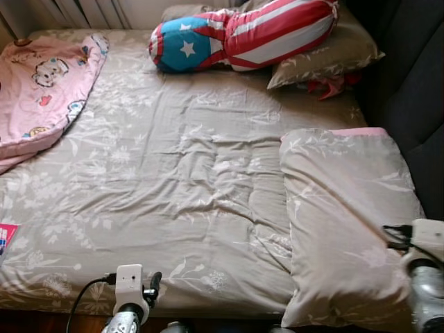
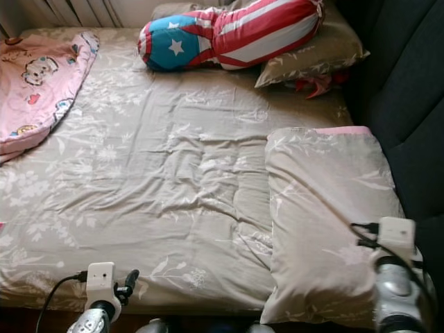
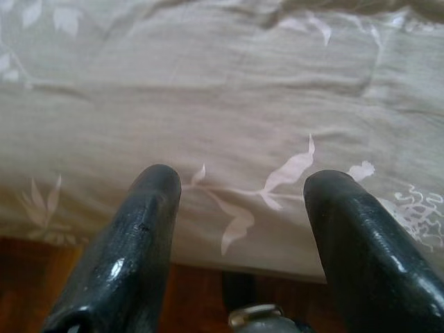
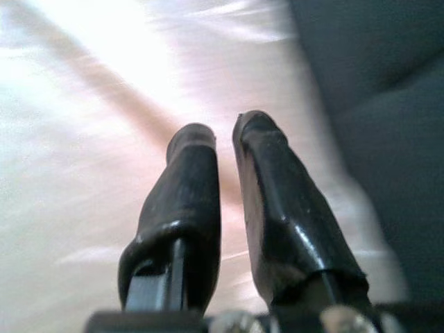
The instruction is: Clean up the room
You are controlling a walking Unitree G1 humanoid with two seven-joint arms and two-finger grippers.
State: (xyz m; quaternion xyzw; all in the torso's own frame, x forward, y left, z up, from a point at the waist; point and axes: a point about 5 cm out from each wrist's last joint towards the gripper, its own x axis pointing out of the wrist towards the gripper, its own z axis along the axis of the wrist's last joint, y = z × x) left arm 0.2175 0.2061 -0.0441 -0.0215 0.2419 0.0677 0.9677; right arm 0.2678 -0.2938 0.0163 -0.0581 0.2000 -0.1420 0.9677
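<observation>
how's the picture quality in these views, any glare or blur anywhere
Head views: evenly lit and sharp, the star-and-stripe bolster reads clearly. Right wrist view: daylight glare washes out the pillow, and the background behind the fingers is blurred. Left wrist view: dimmer, bedsheet slightly soft, floor below in shadow.
</observation>
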